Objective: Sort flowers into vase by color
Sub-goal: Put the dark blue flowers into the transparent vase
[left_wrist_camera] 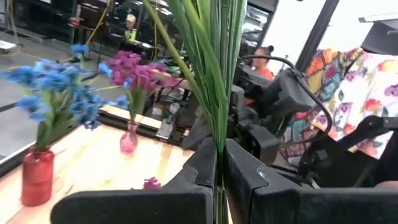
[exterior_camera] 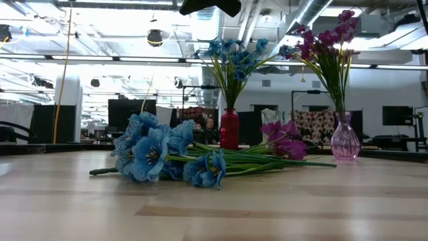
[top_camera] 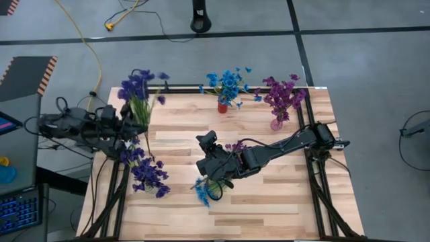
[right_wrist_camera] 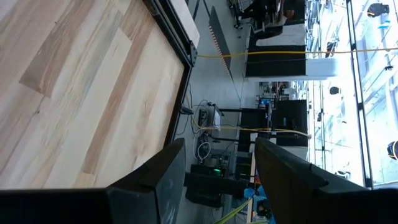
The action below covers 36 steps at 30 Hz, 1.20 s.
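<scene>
Violet flowers [top_camera: 136, 91] are standing upright at the counter's [top_camera: 269, 195] left edge, left gripper [top_camera: 127, 124] jaws pinching their stems like a vase. Right gripper [top_camera: 215, 176] is hovering, jaws spread, over loose blue flowers [exterior_camera: 157, 154], holding still and pointing nearly sideways

I am looking into a big open robotics lab or workshop. My wooden table [top_camera: 269, 195] is sitting in a black metal frame on a grey concrete floor [top_camera: 363, 60] marked with dark lines, and a yellow cable [top_camera: 91, 50] is trailing across it. Exposed ducts and ceiling lights [exterior_camera: 155, 37] are running overhead. Dark monitors [exterior_camera: 398, 115] are standing at benches behind, a keyboard [top_camera: 20, 212] is lying beside the rig, and a person [left_wrist_camera: 264, 59] is sitting beyond.
</scene>
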Available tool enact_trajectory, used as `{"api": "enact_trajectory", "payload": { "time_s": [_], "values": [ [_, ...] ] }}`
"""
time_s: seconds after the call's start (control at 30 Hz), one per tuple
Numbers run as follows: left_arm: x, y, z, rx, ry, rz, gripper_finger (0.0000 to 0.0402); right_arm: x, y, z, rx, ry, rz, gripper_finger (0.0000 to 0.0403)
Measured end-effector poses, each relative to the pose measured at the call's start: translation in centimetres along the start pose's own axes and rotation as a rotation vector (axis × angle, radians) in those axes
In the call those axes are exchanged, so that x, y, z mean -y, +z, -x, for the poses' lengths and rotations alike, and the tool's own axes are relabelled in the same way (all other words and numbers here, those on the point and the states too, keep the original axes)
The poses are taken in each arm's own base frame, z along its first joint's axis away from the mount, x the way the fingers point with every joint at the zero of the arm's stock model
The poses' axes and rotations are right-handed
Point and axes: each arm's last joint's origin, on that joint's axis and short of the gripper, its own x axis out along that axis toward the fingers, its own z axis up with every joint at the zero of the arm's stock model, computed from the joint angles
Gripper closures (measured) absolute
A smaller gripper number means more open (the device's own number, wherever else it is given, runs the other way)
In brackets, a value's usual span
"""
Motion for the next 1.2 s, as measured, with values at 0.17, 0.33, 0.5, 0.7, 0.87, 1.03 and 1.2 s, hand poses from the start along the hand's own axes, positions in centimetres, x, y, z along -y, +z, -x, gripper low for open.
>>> {"api": "enact_trajectory", "payload": {
  "time_s": [0.17,0.33,0.5,0.7,0.87,1.03,1.2],
  "values": [
    [1.1,-0.4,-1.8,-0.021,0.009,-0.064,0.0401,0.0,0.0,0.0,0.0,0.0,0.0,0.0184],
    [2.0,-0.8,-1.9,-0.016,0.05,-0.091,0.0401,0.0,0.0,0.0,0.0,0.0,0.001,0.0184],
    [3.0,-0.8,-1.3,0.0,0.022,-0.073,0.0401,0.0,0.0,0.0,0.0,0.0,0.001,0.0184],
    [4.6,-1.7,-1.0,-0.029,0.037,-0.091,0.0401,0.0,0.0,0.0,0.0,0.002,-0.012,0.0184],
    [6.3,-2.8,-0.7,-0.042,0.088,-0.129,0.0401,0.0,0.0,0.0,0.0,0.003,-0.012,0.0184],
    [7.9,-4.0,0.0,-0.038,0.123,-0.151,0.0401,0.0,0.0,0.0,0.0,0.003,-0.013,0.0184],
    [9.6,-5.3,0.7,-0.021,0.163,-0.195,0.0401,0.0,0.0,0.0,0.0,0.003,-0.013,0.0184]
  ]
}}
